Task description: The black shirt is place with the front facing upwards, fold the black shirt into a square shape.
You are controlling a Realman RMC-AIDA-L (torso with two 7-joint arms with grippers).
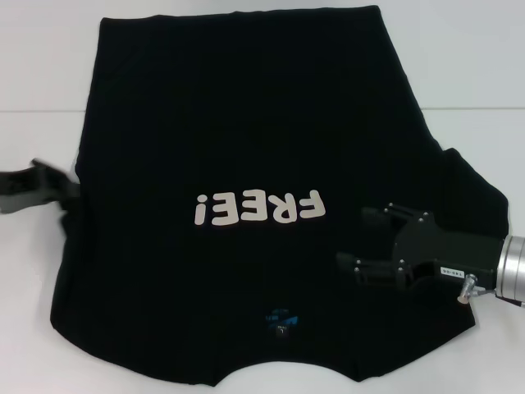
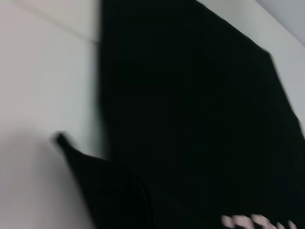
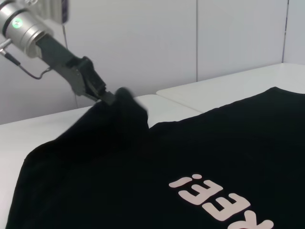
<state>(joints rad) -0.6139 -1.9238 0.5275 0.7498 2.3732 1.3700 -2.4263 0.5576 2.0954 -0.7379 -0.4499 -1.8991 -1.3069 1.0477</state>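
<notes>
While the large plain black cloth T-shirt (image 1: 246, 148) lies spread face up over most of the white counter (image 1: 467, 66), its neck edge sits nearest the robot, with a small blue neck label (image 1: 281, 318) just inside that edge. Beyond the label, the white "FREE!" chest lettering (image 1: 259, 209) reads upside down from the head view, and the hem lies at the far side of the counter.

On the robot's right, the right end effector (image 1: 373, 238) hovers low over the shirt near the right sleeve, just beside the end of the lettering. Its 2 black fingers (image 1: 379, 215) stand spread apart with nothing between them, pointing toward the shirt's middle.

On the robot's left, the left end effector (image 1: 70, 190) is at the shirt's left edge, level with the lettering. In the right wrist view it (image 3: 107, 97) is clamped on a bunched fold of the left sleeve (image 3: 126, 107), which is lifted off the counter into a small peak. The left wrist view shows that raised sleeve (image 2: 105, 186) in front of the shirt's straight side edge and the bare counter beside it.
</notes>
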